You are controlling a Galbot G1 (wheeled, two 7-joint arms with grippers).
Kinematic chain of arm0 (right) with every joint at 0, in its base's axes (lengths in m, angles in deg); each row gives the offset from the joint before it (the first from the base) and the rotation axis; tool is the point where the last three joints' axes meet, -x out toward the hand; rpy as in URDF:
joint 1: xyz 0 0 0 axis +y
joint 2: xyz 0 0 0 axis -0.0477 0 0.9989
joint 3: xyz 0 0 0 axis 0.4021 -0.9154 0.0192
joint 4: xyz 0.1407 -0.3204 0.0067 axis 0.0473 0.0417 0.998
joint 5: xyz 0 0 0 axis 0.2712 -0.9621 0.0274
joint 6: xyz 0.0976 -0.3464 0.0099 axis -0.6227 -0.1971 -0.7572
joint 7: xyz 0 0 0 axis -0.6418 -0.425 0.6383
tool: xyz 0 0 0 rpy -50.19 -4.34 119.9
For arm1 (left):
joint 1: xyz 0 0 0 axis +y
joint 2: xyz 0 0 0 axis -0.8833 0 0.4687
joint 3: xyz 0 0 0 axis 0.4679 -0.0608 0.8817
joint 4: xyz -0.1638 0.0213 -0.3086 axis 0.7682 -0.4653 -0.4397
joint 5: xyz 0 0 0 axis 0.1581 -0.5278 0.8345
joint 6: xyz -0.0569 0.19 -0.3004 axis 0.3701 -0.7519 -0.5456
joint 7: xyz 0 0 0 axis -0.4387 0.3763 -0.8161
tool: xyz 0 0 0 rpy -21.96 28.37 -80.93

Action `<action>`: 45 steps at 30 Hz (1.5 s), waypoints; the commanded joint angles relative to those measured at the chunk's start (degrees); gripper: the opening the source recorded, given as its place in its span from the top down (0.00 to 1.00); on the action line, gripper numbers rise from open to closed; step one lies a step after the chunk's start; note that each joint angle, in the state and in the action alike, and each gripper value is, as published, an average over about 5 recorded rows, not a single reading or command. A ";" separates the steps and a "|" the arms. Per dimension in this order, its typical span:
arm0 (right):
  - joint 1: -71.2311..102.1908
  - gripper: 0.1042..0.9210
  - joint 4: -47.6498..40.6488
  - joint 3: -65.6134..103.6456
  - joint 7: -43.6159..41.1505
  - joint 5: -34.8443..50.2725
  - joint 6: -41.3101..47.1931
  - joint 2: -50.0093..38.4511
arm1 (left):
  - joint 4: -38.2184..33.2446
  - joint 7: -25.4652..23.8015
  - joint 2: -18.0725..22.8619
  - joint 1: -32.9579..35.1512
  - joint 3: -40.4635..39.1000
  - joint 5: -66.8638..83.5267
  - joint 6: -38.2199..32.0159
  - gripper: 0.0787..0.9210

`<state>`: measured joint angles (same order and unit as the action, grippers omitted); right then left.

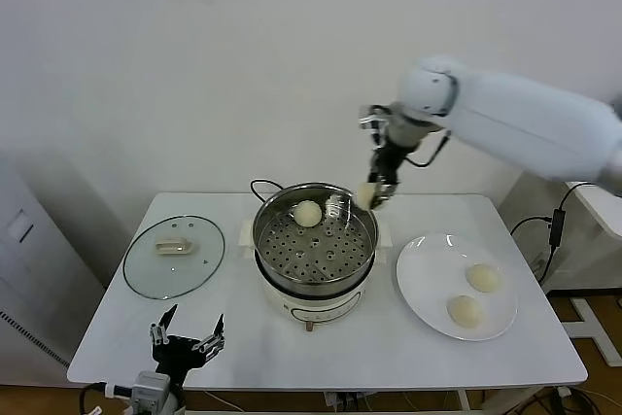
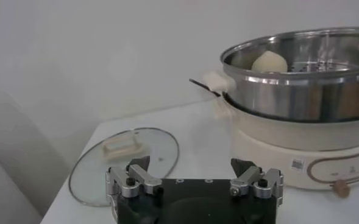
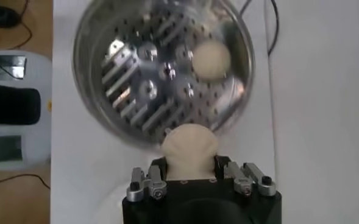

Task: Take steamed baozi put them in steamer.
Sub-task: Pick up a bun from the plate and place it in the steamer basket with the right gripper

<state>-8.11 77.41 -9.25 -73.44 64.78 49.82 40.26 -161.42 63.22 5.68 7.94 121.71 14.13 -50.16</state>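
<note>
The right tool (image 1: 373, 193) is clamped on a smooth cream baozi (image 3: 190, 146) over the far rim of the shiny perforated steamer (image 1: 315, 240), where one bun (image 1: 307, 213) already sits – two more (image 1: 482, 277) lie on the white plate (image 1: 416, 284); a round glass lid (image 1: 174, 257) lies left, near the left tool (image 1: 187, 335), fingers apart at the counter (image 1: 389, 347) edge

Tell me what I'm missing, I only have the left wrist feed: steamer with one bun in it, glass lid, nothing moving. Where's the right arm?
Observer: The right gripper is above the steamer's far right rim, shut on a held baozi.
Operator: Over the basket yet?
Observer: In the right wrist view the held baozi overlaps the rim, not centred over the perforated floor.
Operator: How many left to move?
Observer: Two baozi sit on the white plate, right of the steamer.
Operator: Left arm?
Observer: The left gripper is open, low at the table's near edge.
</note>
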 commanded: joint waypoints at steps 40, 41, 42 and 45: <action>12.92 0.42 -12.23 1.22 5.95 -3.51 4.34 20.38 | -0.37 0.15 2.35 -0.40 -0.12 0.91 0.23 0.12; 12.59 0.38 -11.77 1.38 5.93 -3.49 4.39 19.79 | -0.38 0.15 2.38 -0.39 -0.18 0.87 0.23 0.12; 12.15 0.34 -11.17 1.53 5.92 -3.48 4.43 19.11 | -0.39 0.15 2.42 -0.38 -0.25 0.81 0.23 0.12; 10.31 0.24 -8.70 1.83 5.64 -3.39 4.45 16.40 | -0.40 0.13 2.60 -0.37 -0.46 0.53 0.24 0.12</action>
<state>3.92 65.46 -7.89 -67.88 61.52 54.17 60.12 -161.79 63.38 5.67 7.54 121.44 14.94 -49.91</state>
